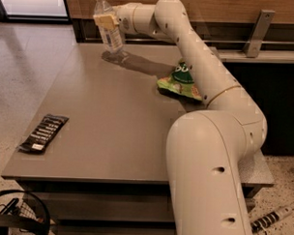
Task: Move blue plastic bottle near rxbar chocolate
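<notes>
The blue plastic bottle (108,28) is a clear bottle with a white cap and a pale label. It is at the table's far left corner, tilted a little, its base at or just above the tabletop. My gripper (106,20) is shut on the blue plastic bottle at its upper half, reaching in from the right. The rxbar chocolate (44,133) is a flat black wrapper with white lettering. It lies near the table's front left edge, far from the bottle.
A green chip bag (179,82) lies at the table's right side, partly behind my arm. The grey table (113,118) has edges close to the rxbar at left and front. A counter runs along the back wall. A power strip (271,219) lies on the floor, right.
</notes>
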`<state>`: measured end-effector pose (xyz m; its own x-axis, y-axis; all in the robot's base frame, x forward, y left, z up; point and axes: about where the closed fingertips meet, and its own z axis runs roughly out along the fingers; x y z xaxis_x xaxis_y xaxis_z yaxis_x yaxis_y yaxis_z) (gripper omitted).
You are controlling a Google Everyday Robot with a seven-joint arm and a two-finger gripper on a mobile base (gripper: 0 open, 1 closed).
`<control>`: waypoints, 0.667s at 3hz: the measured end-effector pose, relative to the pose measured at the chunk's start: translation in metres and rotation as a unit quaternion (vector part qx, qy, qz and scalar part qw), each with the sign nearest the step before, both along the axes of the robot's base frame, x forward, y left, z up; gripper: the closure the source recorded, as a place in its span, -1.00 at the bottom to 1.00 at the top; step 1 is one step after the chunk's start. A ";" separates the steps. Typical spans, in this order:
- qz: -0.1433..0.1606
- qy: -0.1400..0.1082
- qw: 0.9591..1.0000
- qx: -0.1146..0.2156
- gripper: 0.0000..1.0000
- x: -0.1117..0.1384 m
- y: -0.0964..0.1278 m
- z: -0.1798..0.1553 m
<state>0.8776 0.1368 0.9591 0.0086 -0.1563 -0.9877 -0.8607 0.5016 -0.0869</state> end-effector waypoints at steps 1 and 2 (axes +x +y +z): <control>-0.019 0.002 0.999 -0.028 1.00 -0.009 -0.017 0.010; -0.027 0.005 0.999 -0.021 1.00 -0.021 -0.044 0.014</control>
